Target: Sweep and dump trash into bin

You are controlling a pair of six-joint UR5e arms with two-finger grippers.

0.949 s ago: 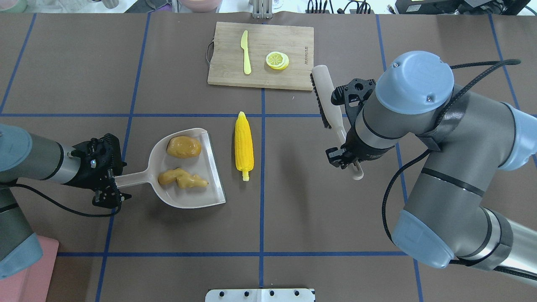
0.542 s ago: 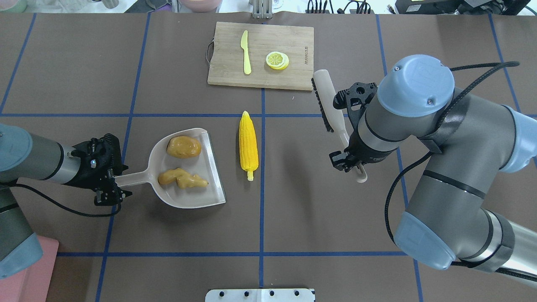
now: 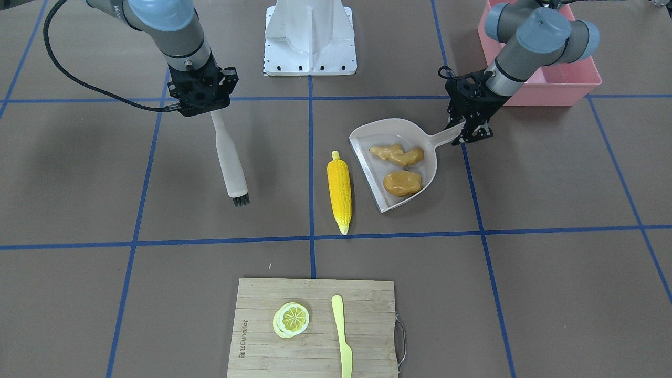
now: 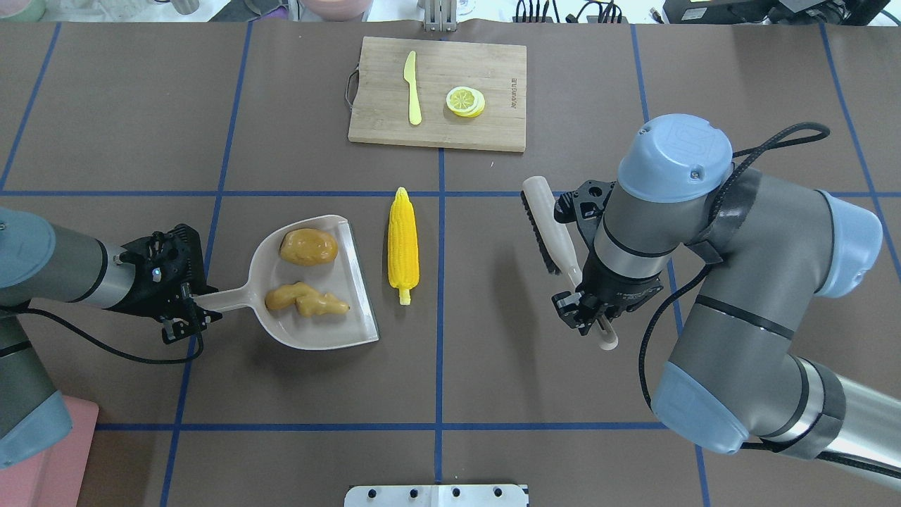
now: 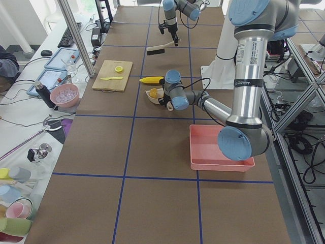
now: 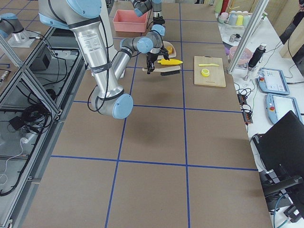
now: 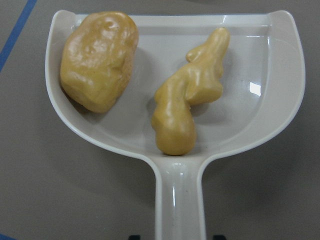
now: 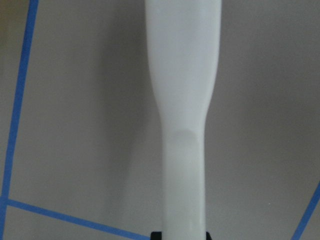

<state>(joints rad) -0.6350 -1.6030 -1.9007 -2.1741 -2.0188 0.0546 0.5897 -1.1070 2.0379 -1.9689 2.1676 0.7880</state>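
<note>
The smooth, glossy potato (image 7: 99,60) and the knobbly ginger root (image 7: 187,107) lay side by side, not touching, inside the beige plastic dustpan (image 7: 260,115). The left gripper (image 4: 191,304) pinched the pan's handle between its fingers. The ribbed yellow corn cob (image 4: 403,243) lay on the brown table (image 4: 493,366) just beside the pan's straight open edge (with a gap between them, going by the overhead view). The right gripper (image 4: 588,318) was clamped on the slim white handle of a brush (image 4: 556,229), whose black bristles faced the cob from well apart. The left view showed nearly the whole pink, tall-walled bin (image 3: 551,88), behind the left arm. The overhead view caught just one corner of it. The left wrist view showed the pan's shiny inside.
</note>
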